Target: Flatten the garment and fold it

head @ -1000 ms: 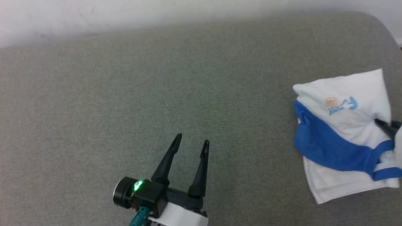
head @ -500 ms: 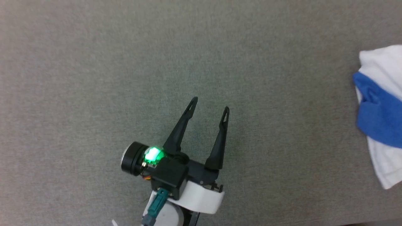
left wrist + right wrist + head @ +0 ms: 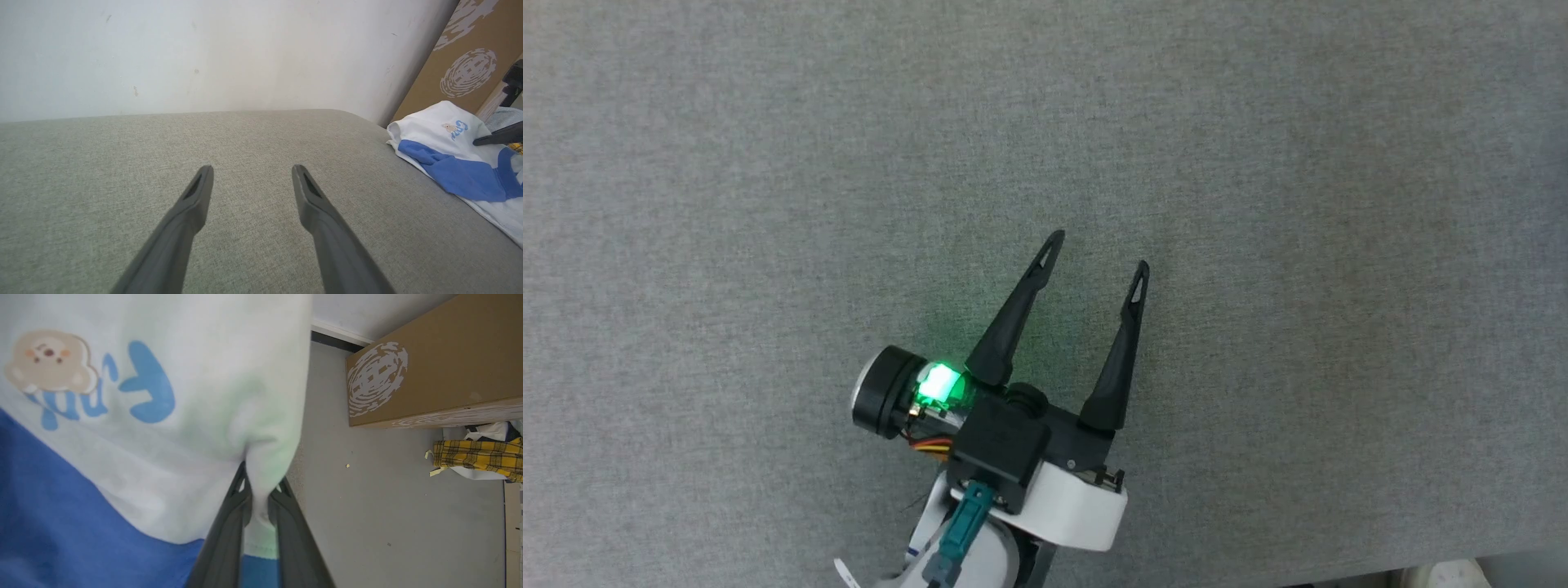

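The head camera has dipped and swung toward the left end of the grey cushion [image 3: 768, 163], so the whole picture has shifted. That is the camera's move, not the shirt's. The two grippers hold the same openings as a second ago.

The left gripper [image 3: 1097, 251] hangs over the middle of the cushion with its fingers spread wide and nothing between them. It stands well apart from the shirt [image 3: 449, 155].

The shirt lies bunched at the right end of the cushion, close to its edge, with a blue sleeve draped across the white body. The right gripper [image 3: 261, 486] is closed down on a fold of white cloth at the side of the shirt that reaches the cushion's right edge, near the printed bear [image 3: 49, 361]. Beyond that edge lies the floor [image 3: 388, 498], with a cardboard box [image 3: 441, 367] and a yellow plaid cloth [image 3: 478, 457] on it.

For the task this looks like a pause in the flattening. One side of the shirt is gripped, the other is not yet taken, and the cloth is still crumpled. The bare middle of the cushion is probably where the shirt gets spread, and the left gripper will likely need a second edge.
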